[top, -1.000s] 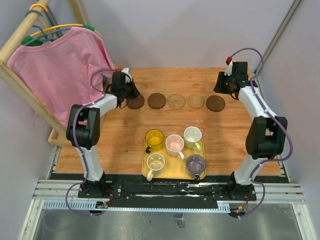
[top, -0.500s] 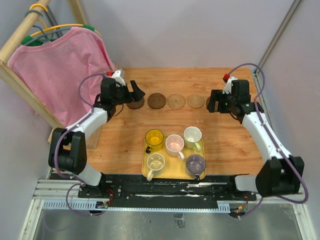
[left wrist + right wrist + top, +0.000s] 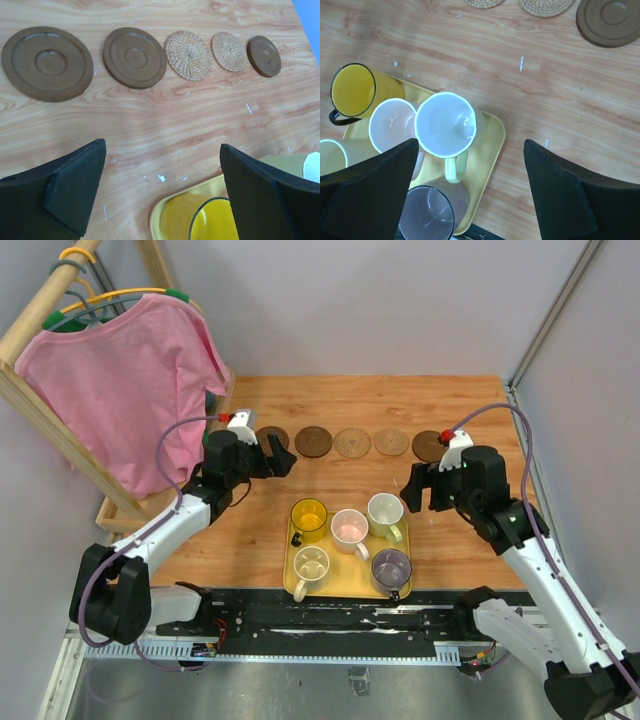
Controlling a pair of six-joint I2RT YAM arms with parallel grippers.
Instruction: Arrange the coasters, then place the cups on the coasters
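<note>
The left jaws stood spread wide and held nothing. They hung over bare tabletop (image 3: pixel 250 535) just beyond the far-left corner of the yellow tray (image 3: pixel 349 578), with wood, the tray's corner and part of the yellow cup showing between the two pads. The right jaws were also parted wide and empty, poised above the tray's far-right part. In the right wrist view the pale green cup (image 3: pixel 445 125) lay between the pads but below them, and they touched no cup.

The tray held all five cups, upright with mouths up, packed close together. The yellow cup (image 3: pixel 309 517) sat in the far-left corner and the pinkish cup (image 3: pixel 349 527) at the middle. The green one was at the far right, its handle pointing to the tray's near side. The cream cup (image 3: pixel 312 564) was near left and the purple-grey cup (image 3: pixel 391 567) near right. None showed anything inside.

The five coasters lay flat in one straight row beyond the tray's far side, apart from each other and from the tray. From left to right they were two dark brown discs (image 3: pixel 47 63) (image 3: pixel 134 57), two woven tan discs (image 3: pixel 188 55) (image 3: pixel 229 51) and a third dark brown disc (image 3: pixel 263 49). No cup stood on any of them.

A band of bare wood ran between the row and the tray, and more lay open to the tray's left and right. The tray's near side sat close to the tabletop's near edge. A pink shirt (image 3: pixel 120 380) hung past the tabletop, well left of the tray.
</note>
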